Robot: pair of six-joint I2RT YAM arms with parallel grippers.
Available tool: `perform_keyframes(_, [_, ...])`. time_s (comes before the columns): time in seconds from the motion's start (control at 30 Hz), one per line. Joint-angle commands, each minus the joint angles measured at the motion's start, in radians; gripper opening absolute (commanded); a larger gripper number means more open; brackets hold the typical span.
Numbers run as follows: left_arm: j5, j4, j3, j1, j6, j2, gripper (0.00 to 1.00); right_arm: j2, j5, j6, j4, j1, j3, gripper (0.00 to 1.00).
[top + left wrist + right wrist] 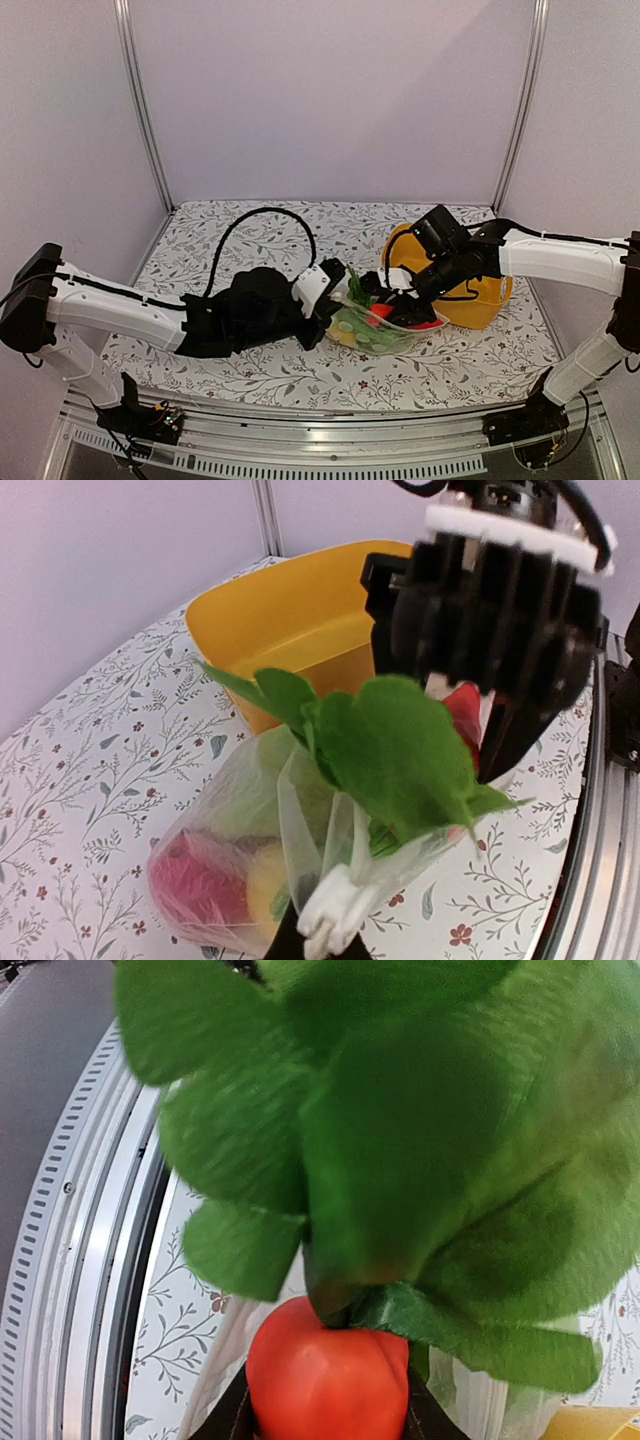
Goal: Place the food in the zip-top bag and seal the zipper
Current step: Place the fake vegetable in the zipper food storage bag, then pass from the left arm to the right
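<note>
Bag (402, 318) on table (200, 240), food (372, 338) inside; tub (490, 300) just behind, right

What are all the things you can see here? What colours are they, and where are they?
zip-top bag: one, clear, on the table in front of the tub
carrot: one, orange-red with green leaves, at the bag's mouth
red ball: one, red, inside the bag
yellow ball: one, yellow, inside the bag beside the red ball
tub: one, yellow, behind the bag
table: one, white with a flower pattern, under everything
left gripper: one, pinching the bag's rim
right gripper: one, black, holding the carrot
</note>
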Motion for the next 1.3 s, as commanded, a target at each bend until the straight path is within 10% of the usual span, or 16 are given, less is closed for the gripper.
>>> perform_keyframes(0.0, [-0.002,0.052,0.005,0.006,-0.006,-0.012,0.01,0.126,-0.003,0.087,0.048,0.042,0.036,0.13])
perform_keyframes(0.37, [-0.006,0.082,-0.027,0.006,-0.014,-0.025,0.02,0.128,0.339,0.431,0.295,0.082,0.049,0.32])
perform_keyframes(0.73, [-0.025,0.170,-0.111,0.049,-0.032,-0.060,0.02,0.014,0.162,0.295,0.057,0.081,0.058,0.58])
perform_keyframes(1.27, [0.003,0.156,-0.129,0.084,-0.025,-0.088,0.02,0.065,0.142,0.155,-0.009,-0.132,0.181,0.60])
